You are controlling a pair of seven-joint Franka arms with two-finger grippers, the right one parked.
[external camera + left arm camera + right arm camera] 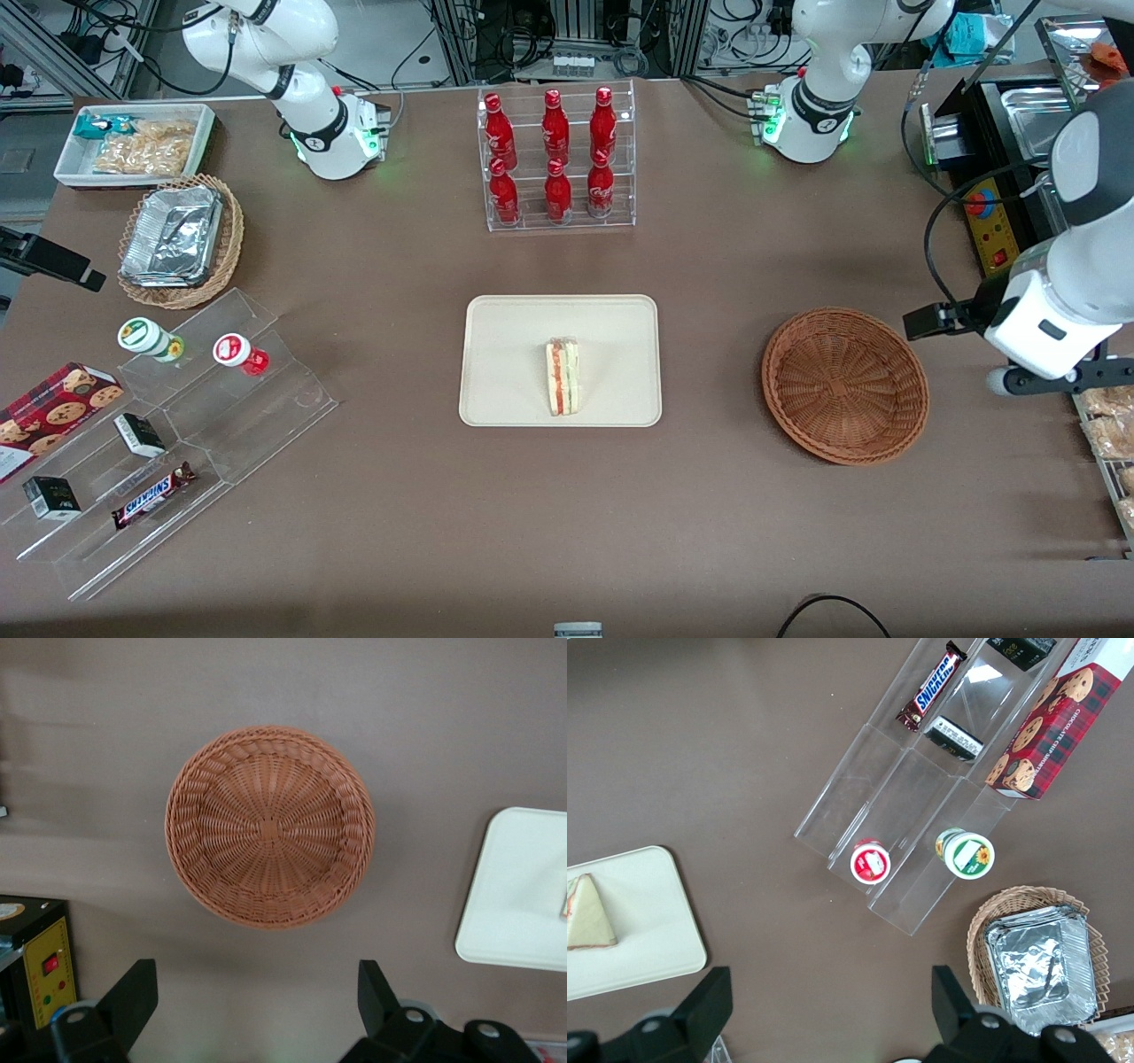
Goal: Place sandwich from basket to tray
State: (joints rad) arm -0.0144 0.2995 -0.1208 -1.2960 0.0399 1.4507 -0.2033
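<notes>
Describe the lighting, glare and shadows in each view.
Front view: even overhead light, glints on the foil tray, sandwich sharp on the tray. Left wrist view: basket crisp with a soft shadow, open gripper fingers dark. Right wrist view: acrylic stand reflects light.

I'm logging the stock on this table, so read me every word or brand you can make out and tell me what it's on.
"SNICKERS": on the chocolate bar on the clear stepped stand.
"CHOCOLATE CHIP COOKIES": on the red plaid cookie box.
Red bottles: white script, too blurred to read.
Small black boxes and cup lids: unreadable.
Sandwich, tray, basket: no text.
The gripper hangs open above the basket.
</notes>
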